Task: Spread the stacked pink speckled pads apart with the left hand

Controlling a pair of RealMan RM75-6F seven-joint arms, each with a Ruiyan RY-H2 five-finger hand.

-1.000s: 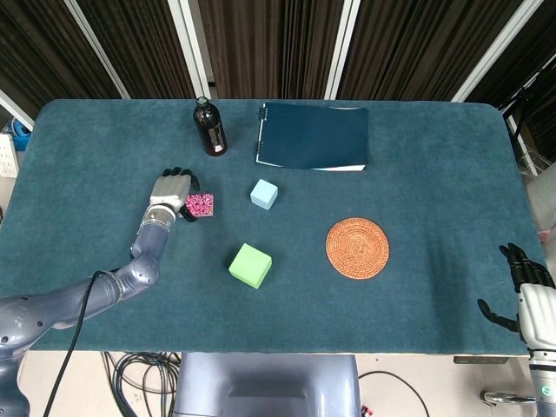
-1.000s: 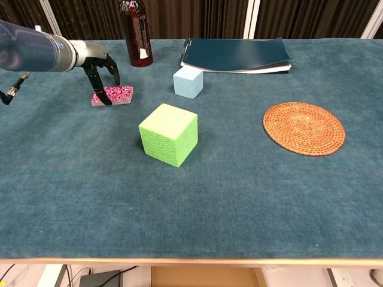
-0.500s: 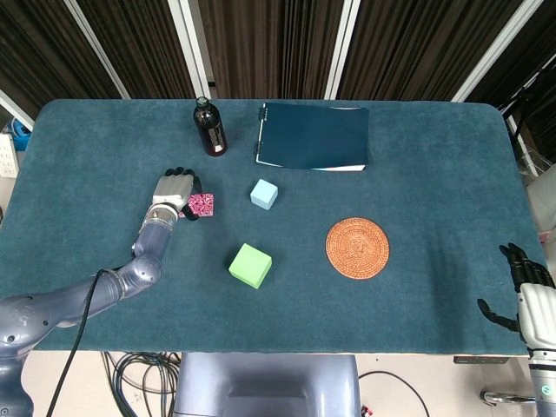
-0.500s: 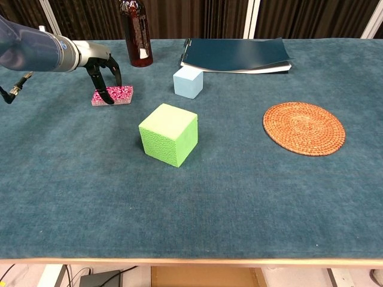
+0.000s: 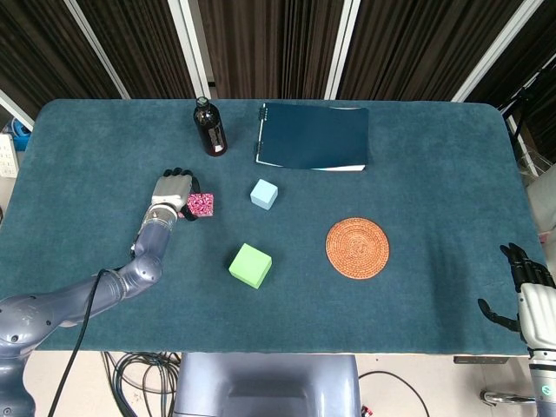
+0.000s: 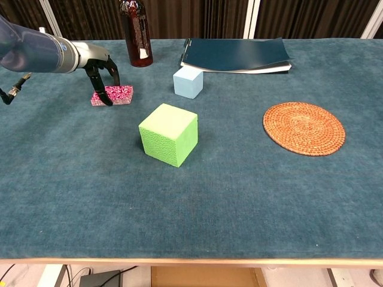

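Note:
The stacked pink speckled pads (image 5: 202, 205) (image 6: 119, 94) lie on the teal table left of centre and still look like one stack. My left hand (image 5: 172, 191) (image 6: 98, 64) hangs over their left end with its fingers pointing down. One dark fingertip (image 6: 108, 100) touches the stack's near left edge, and another reaches behind the stack. Nothing is lifted. My right hand (image 5: 525, 293) shows only in the head view, off the table's near right corner, with its fingers apart and holding nothing.
A brown bottle (image 5: 208, 129) (image 6: 136, 36) stands behind the pads. A light blue cube (image 5: 264, 194) (image 6: 188, 82) sits to their right, with a green cube (image 5: 250, 265) (image 6: 169, 134) nearer the front. A dark folder (image 5: 314, 136) and a woven coaster (image 5: 357, 248) lie further right.
The left hand's fingers have shifted a little back and forth along the stack's left end. The pads have barely moved. The right hand has stayed still.

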